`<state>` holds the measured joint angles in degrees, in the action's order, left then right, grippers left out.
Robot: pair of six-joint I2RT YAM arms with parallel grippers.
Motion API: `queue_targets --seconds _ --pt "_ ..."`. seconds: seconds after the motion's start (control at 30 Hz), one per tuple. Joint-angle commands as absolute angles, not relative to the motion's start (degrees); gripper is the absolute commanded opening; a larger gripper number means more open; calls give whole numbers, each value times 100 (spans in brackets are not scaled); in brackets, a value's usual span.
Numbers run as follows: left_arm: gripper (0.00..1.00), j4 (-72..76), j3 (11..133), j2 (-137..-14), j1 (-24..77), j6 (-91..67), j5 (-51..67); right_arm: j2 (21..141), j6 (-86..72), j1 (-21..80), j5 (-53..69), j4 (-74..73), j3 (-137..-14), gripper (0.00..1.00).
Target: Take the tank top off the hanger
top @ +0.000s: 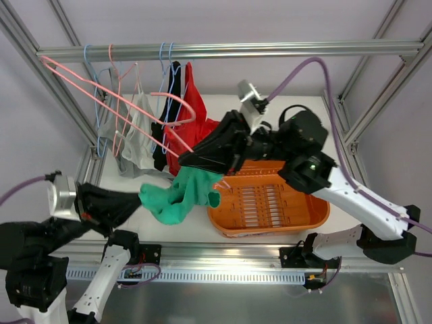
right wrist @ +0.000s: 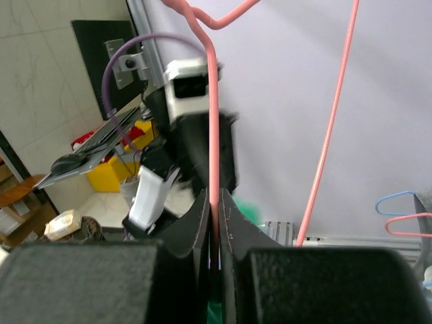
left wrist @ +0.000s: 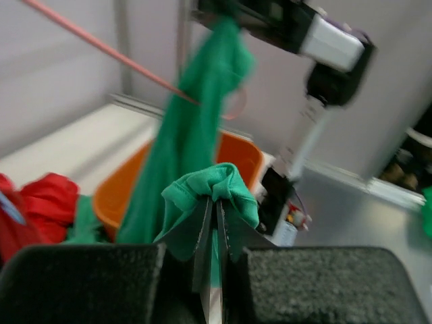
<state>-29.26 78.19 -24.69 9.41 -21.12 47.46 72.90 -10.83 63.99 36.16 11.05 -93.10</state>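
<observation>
**First:** Grip check: what holds what?

**Second:** Left gripper (left wrist: 216, 202) is clamped on the teal-green soft fabric tank top (top: 181, 197), just left of the orange plastic basket (top: 307, 217). Right gripper (right wrist: 214, 201) pinches the thin salmon-pink wire hanger (right wrist: 213, 121). Best pull the cloth near-left steadily, with the hanger steady.

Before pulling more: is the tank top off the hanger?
Not off: tank top drapes from the hanger by the right gripper, left gripper pinching its end.
</observation>
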Motion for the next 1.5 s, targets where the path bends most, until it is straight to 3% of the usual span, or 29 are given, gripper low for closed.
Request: queue_targets --seconds 0.0,0.2,0.37,0.47,0.63,0.97,1.2,1.33,1.47 --pt "0 -2786 7235 -1917 949 -2320 6449 7566 -1380 6653 3051 3188 -9124 0" --pt "0 -2856 4980 -1064 958 -2935 7295 7962 40 7101 2171 4508 -9008 0" --pt "0 -3346 3991 -870 993 -3164 6304 8174 1606 7198 1076 4439 -9106 0" --pt "0 -4397 4077 -1203 984 -2805 4987 8148 2679 7260 391 4710 -8834 0" --pt "0 -6186 4667 -2310 1011 -2110 1949 7990 3199 7260 -351 5027 -8587 0" --pt "0 -6592 4614 -2057 1099 -2724 775 7524 3552 7251 -888 5361 -8078 0" --pt "0 -6732 4913 -1320 1090 -3373 -217 7708 3472 7233 -1204 7848 -7478 0" --pt "0 -6908 4992 -818 1099 -3674 -518 7787 3629 7172 -1230 7586 -7812 6" --pt "0 -7092 4659 -634 1064 -3788 -413 7568 3701 7049 -2011 6489 -8235 0"
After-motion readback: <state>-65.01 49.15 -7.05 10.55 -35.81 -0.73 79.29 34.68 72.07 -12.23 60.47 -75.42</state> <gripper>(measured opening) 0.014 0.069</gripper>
